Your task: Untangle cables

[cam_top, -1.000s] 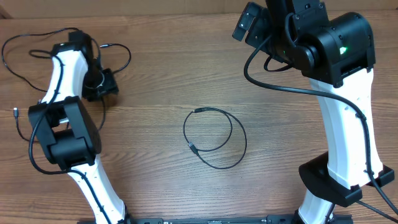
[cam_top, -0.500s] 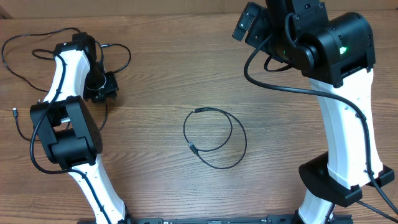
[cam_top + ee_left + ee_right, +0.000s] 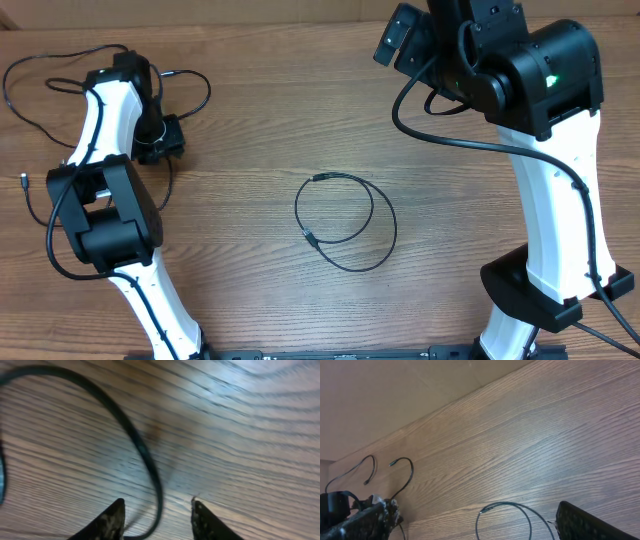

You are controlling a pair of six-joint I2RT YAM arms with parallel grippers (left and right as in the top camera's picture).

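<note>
At the far left of the wooden table (image 3: pixel 250 110), a thin black cable (image 3: pixel 25 62) sprawls in a loose open loop behind the left arm (image 3: pixel 100 110). A small plug end (image 3: pixel 22 181) lies near the arm's elbow, though from above it is hard to say which cord it belongs to. A second cable (image 3: pixel 208 92) arcs just beside the left gripper (image 3: pixel 163 140), which sits close to the wood. Its blurred wrist view shows the fingers (image 3: pixel 112 520) partly apart. A black cord (image 3: pixel 145 452) runs along the tabletop between them, apparently pinched by neither. At centre, well apart from both arms, a third cable (image 3: pixel 345 220) lies flat in two overlapping loops, its metal-tipped ends resting on the coil's left side. At right, the right gripper (image 3: pixel 400 40) hangs over the table's far edge, its fingers (image 3: pixel 590 525) spread wide with nothing between them. Its camera looks back across the wood grain at the central coil and at two loose cable ends curling near the left arm.
</note>
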